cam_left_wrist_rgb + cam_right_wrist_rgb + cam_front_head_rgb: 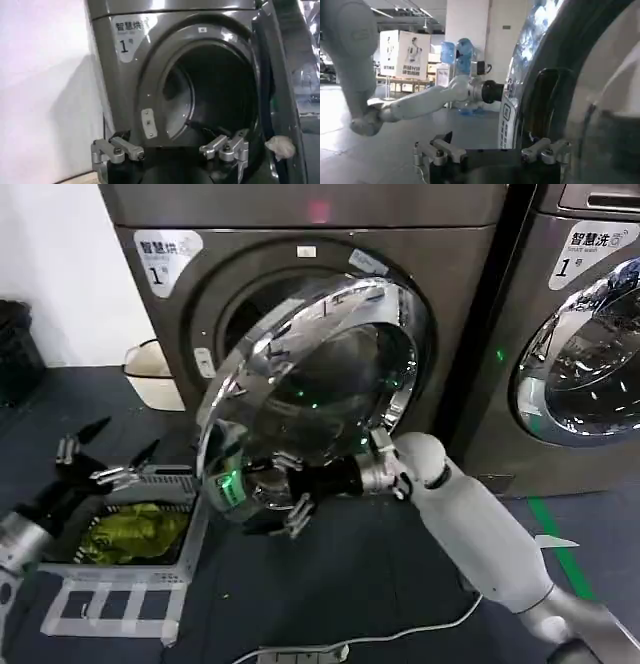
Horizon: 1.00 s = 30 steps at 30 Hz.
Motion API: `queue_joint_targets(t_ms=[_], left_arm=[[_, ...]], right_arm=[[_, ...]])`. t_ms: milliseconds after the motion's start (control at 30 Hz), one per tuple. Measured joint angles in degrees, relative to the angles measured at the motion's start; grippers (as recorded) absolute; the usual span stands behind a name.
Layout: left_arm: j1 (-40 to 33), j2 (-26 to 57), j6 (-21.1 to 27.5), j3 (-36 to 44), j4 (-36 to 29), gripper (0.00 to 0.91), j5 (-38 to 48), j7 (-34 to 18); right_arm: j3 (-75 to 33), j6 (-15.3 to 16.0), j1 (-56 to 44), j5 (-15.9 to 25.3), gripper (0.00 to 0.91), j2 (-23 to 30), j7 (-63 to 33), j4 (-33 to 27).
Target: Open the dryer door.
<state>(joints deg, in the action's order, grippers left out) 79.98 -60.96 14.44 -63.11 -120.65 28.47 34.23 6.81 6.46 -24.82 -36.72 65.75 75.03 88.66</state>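
Head view, dryer (160, 214) label: "智慧烘 1".
Dryer door (320, 369): swung open.
Right pincer (268, 506): spread, at door rim.
Left pincer (105, 454): spread, idle.

spread fingers (125, 148) before dryer drum (210, 90)

Head looks down, right wrist close on dryer door (320, 374)

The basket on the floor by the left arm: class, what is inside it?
The basket holds a crumpled yellow-green cloth. The left gripper hovers open above it and its arm covers the near corner, so anything beneath the cloth or there cannot be seen.
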Motion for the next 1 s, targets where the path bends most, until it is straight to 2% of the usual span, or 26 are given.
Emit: queue_joint_targets(t_ms=[233,433,833,1000], left_arm=[[-2.11,1.53,1.22,1.91,1.22,0.907,2.04,-1.16],[-3.73,3.07,1.34,2.94,2.95,0.907,2.66,-1.67],[-8.38,8.59,1.44,6.62,7.31,0.907,5.93,-1.71],[-10.41,11.53,-0.16,9.97,9.71,0.907,6.01,-1.15]], right_arm=[[-1.92,0.00,-0.20,-0.90,0.907,-1.16,5.07,-1.08],[-2.70,-0.04,-1.34,0.03,0.907,-1.29,6.89,-1.09],[-9.87,-0.05,-6.87,1.58,0.907,-5.39,8.71,2.95],[-15.42,-1.04,-10.86,2.24,0.907,-7.17,8.70,4.19]])
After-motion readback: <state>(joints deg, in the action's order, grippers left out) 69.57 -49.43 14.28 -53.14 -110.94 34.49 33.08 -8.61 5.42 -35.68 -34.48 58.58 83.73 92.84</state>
